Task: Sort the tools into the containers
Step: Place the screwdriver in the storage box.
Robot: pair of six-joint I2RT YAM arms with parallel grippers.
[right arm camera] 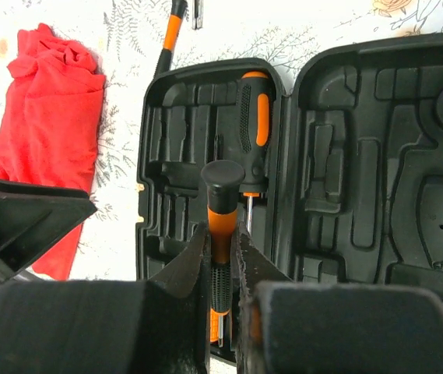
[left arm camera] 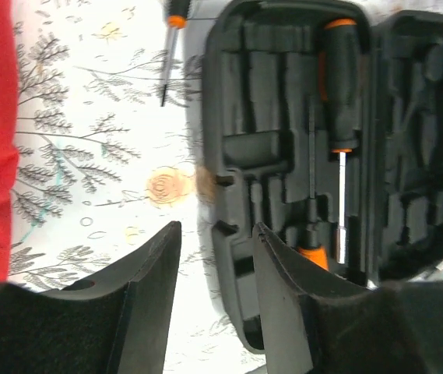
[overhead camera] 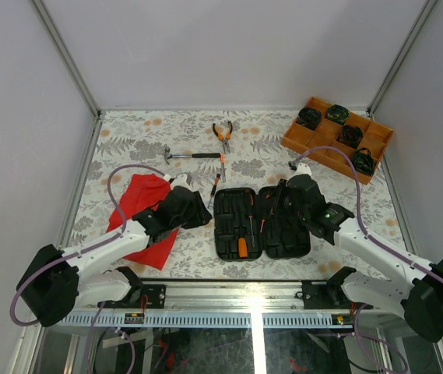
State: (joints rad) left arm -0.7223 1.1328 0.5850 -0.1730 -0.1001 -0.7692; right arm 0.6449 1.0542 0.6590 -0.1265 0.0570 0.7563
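In the right wrist view, the right tool [right arm camera: 221, 251] is pressed together on the grip of a held screwdriver [right arm camera: 223, 204]. The screwdriver's black cap points away from us, over the middle of the case [right arm camera: 377, 156] in the half nearer the red cloth [right arm camera: 50, 117]. It does not yet lie in a slot. Just beside it a seated screwdriver [right arm camera: 254, 117] rests in its moulded slot, and the other half of the case shows only bare slots. Beyond the case a loose screwdriver [right arm camera: 171, 31] lies on the surface [right arm camera: 124, 47]. In the left wrist view, the left tool [left arm camera: 215, 253] is spread with nothing between its fingers [left arm camera: 155, 269], one finger above the surface and the other above the rim of the case on the cloth side. In the top view, the hammer [overhead camera: 194, 156] and the pliers [overhead camera: 223, 134] lie on the surface beyond the open case, apart from each other. The orange tray [overhead camera: 326, 156] of round black items sits in the far right corner. We judge the sorting to be at an early stage: one screwdriver is stowed and a second is being put in. The loose screwdriver, the hammer and the pliers are left to fetch and fit into their slots.
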